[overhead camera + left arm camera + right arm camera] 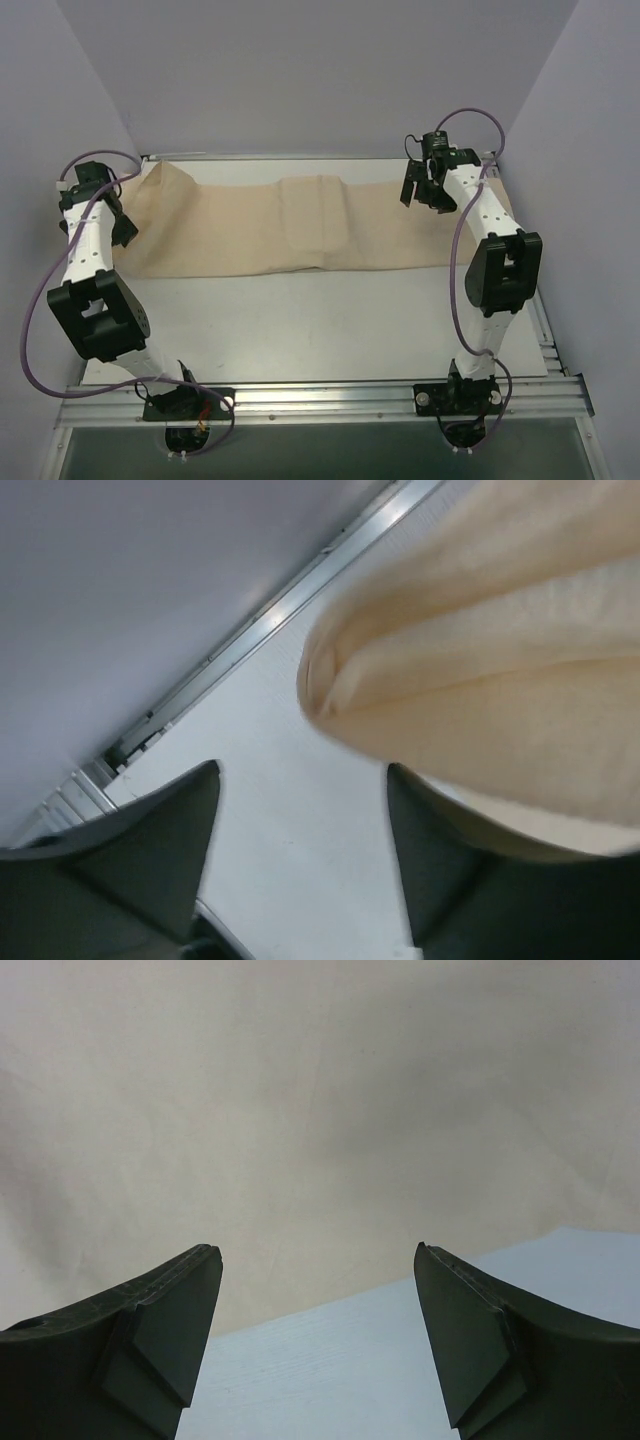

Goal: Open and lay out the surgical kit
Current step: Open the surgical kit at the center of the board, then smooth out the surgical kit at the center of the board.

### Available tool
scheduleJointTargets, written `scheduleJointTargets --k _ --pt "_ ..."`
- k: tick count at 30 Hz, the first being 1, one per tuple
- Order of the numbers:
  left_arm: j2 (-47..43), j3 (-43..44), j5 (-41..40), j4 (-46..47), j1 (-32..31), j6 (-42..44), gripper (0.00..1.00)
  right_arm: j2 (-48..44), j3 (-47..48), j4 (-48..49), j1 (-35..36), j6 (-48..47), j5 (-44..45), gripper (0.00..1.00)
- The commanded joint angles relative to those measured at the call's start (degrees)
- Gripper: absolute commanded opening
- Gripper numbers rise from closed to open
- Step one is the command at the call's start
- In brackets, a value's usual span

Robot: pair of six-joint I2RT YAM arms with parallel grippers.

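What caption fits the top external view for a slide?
Open left gripper and open right gripper flank a large beige cloth wrap spread across the white table, centre folded.

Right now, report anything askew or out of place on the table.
Nothing is spilled or damaged. The cloth wrap lies half opened: its middle is a folded pad, and its left corner curls up near the left tool.

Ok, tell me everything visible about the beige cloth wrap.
The beige cloth wrap is soft, matte fabric spread in a long band across the far half of the white table. A raised, folded rectangular bundle sits at its middle, contents hidden. Its left edge curls into a fold beside the open left gripper. The open right gripper hangs over its right end. Neither holds it.
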Motion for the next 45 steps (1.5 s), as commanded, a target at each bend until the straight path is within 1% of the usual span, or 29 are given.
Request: scheduleJointTargets --k 1,2,4,5,6,9,10,12,14,15,16,17,18,19,21,22,23,26,31,35,36,41,44,45 --pt "-3.26 2.81 -6.15 -3.20 -0.87 0.50 0.84 0.92 -0.84 0.15 -1.03 1.01 -2.63 0.79" --pt "-3.26 5.00 -6.34 -3.64 -0.87 0.50 0.90 1.09 -1.19 0.33 -1.03 1.01 -2.72 0.79" --pt "-2.91 6.77 -5.02 -4.60 -1.57 -0.21 0.94 1.53 -2.16 0.94 -1.03 1.10 -2.90 0.79" --pt "-2.74 7.30 -5.02 -4.78 -2.79 -0.56 0.98 1.62 -2.60 1.29 -0.94 1.28 -3.07 0.79" --pt "-2.65 8.26 -5.11 -5.04 -3.50 -0.99 0.95 1.97 -2.95 2.08 -0.94 1.45 -3.25 0.79" --pt "-1.42 9.93 -4.50 -6.27 -5.87 -2.31 0.94 3.29 -3.74 2.70 -1.02 1.54 -3.60 0.80" --pt "-1.07 9.94 -3.19 -6.28 -6.66 -2.40 0.94 3.64 -3.83 2.53 -1.03 1.45 -3.43 0.80" --pt "-0.54 9.94 -3.00 -6.36 -9.73 -2.14 0.94 3.82 -5.06 2.96 -1.29 1.45 -2.37 0.80" --pt "0.16 8.63 0.15 -5.67 -11.85 -1.88 0.98 3.82 -6.20 3.32 -2.60 1.54 -1.94 0.79" --pt "0.17 7.40 2.51 -4.53 -13.42 -1.79 0.95 3.47 -7.69 4.19 -3.13 1.45 -1.67 0.79" --pt "0.43 4.26 5.76 -1.82 -14.14 -2.05 0.89 3.21 -8.48 4.63 -3.66 1.28 -1.15 0.77" --pt "0.78 2.57 11.97 -0.75 -14.66 -2.75 0.83 3.03 -9.19 4.98 -4.27 1.28 -0.53 0.76" --pt "1.13 0.82 14.73 1.70 -15.28 -4.58 0.73 2.94 -10.76 5.95 -5.84 1.36 -0.09 0.71" --pt "2.26 -0.77 17.19 2.94 -16.50 -5.56 0.52 3.03 -11.56 6.56 -6.56 1.28 -0.35 0.69" --pt "3.76 -4.29 20.88 5.49 -17.91 -7.75 0.32 3.47 -13.58 8.23 -7.27 1.10 -1.22 0.65" --pt "5.42 -5.17 21.95 6.55 -18.88 -8.11 0.19 3.64 -14.11 8.85 -8.83 1.01 -1.49 0.60" --pt "6.40 -6.22 22.83 7.25 -19.24 -8.55 0.17 3.91 -14.73 9.38 -8.93 0.75 -1.58 0.59" --pt "10.79 -6.32 24.33 8.75 -19.50 -9.70 0.15 4.70 -18.06 11.49 -9.29 1.01 -2.89 0.56" --pt "19.92 -0.53 24.95 5.68 -19.50 -8.30 0.15 4.18 -24.83 13.69 -9.81 2.68 -4.83 0.56" --pt "22.66 1.32 24.95 5.68 -19.33 -7.50 0.15 2.07 -32.55 14.83 -11.13 3.91 -5.80 0.56" --pt "23.10 1.67 24.95 5.59 -19.07 -7.24 0.15 1.45 -33.18 15.09 -11.22 3.91 -7.54 0.57" --pt "26.26 3.60 24.95 5.50 -18.89 -5.66 0.16 1.62 -33.28 14.74 -11.75 3.83 -7.65 0.59" --pt "27.41 3.96 24.77 4.62 -18.63 -5.31 0.17 3.81 -28.89 13.08 -13.15 2.60 -4.85 0.61" --pt "27.50 3.70 24.95 4.45 -18.45 -5.39 0.17 4.52 -27.84 12.29 -14.46 2.51 -5.62 0.62"
